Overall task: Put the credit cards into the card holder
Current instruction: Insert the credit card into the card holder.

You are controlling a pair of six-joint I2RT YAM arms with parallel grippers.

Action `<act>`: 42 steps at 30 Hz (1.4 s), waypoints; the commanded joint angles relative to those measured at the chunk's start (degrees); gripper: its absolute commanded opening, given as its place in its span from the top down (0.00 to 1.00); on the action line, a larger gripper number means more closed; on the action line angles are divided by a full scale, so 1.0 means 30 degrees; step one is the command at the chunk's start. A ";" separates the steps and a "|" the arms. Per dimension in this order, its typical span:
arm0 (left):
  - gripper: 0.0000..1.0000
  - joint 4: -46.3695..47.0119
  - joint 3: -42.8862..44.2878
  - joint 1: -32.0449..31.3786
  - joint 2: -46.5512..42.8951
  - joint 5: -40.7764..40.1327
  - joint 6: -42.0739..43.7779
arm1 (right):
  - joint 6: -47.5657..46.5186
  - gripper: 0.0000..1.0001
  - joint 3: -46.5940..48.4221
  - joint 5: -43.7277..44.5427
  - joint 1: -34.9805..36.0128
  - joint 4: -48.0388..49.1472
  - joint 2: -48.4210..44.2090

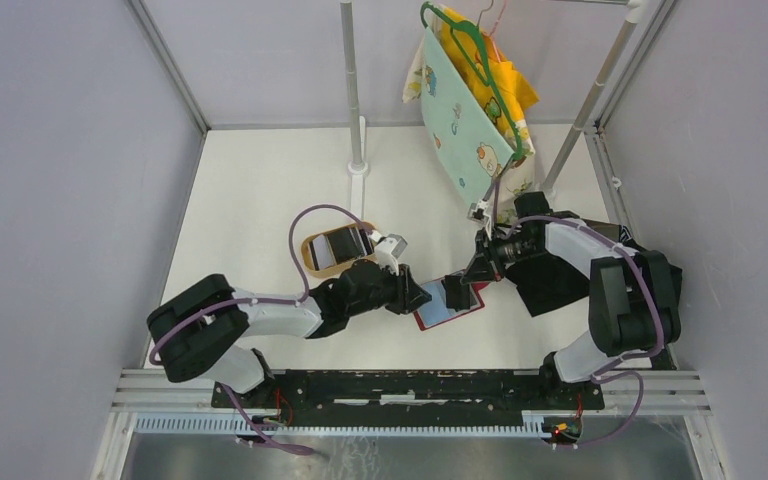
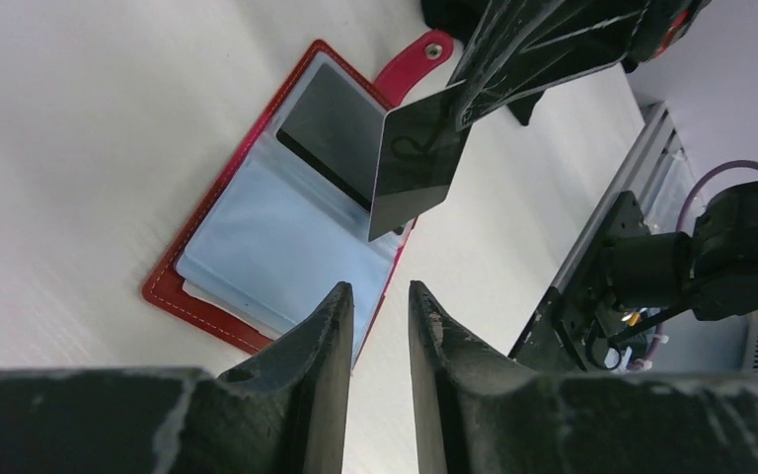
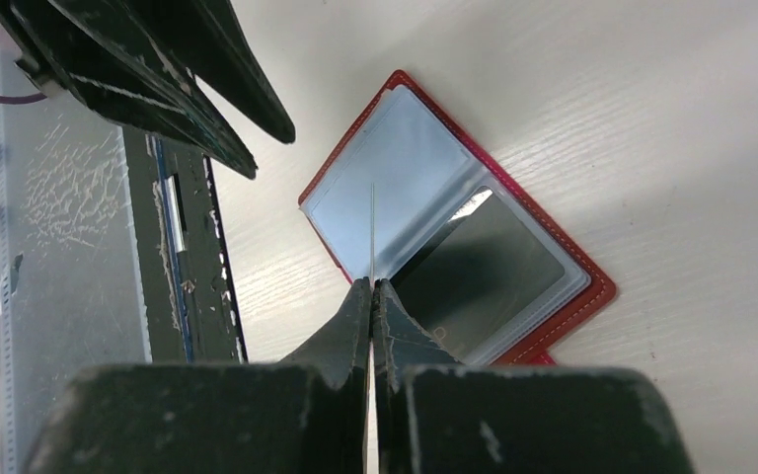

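Thin glossy card [image 2: 416, 163] (dark), stitched wallet [image 2: 247, 227].

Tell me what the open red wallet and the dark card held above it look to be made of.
The card holder looks like leather or imitation: matte red, light stitching along the edge. Its sleeves seem clear glossy plastic. The credit card looks like thin rigid plastic: dark, glossy, flat, reflecting shapes.

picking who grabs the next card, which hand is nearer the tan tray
Left. The left hand is just past the lower right of the tan tray, beside the red wallet; the right hand is farther off, over the wallet, pinching a dark card.
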 commanded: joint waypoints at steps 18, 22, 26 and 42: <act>0.79 -0.3457 0.2301 -0.1150 0.2787 -0.3645 -0.0519 | 0.3051 1.00 0.1255 0.1623 -0.0143 0.1552 0.2525; 0.80 -0.3957 0.2348 -0.1261 0.2849 -0.4071 -0.0634 | 0.4159 1.00 0.1315 0.2269 -0.0154 0.2125 0.2904; 0.80 -0.4331 0.2502 -0.1372 0.2984 -0.4235 -0.0614 | 0.4513 1.00 0.1364 0.2318 -0.0142 0.2401 0.3269; 0.80 -0.4796 0.2847 -0.1558 0.3293 -0.4533 -0.0549 | 0.4199 1.00 0.2615 0.4639 0.0572 0.1334 0.4211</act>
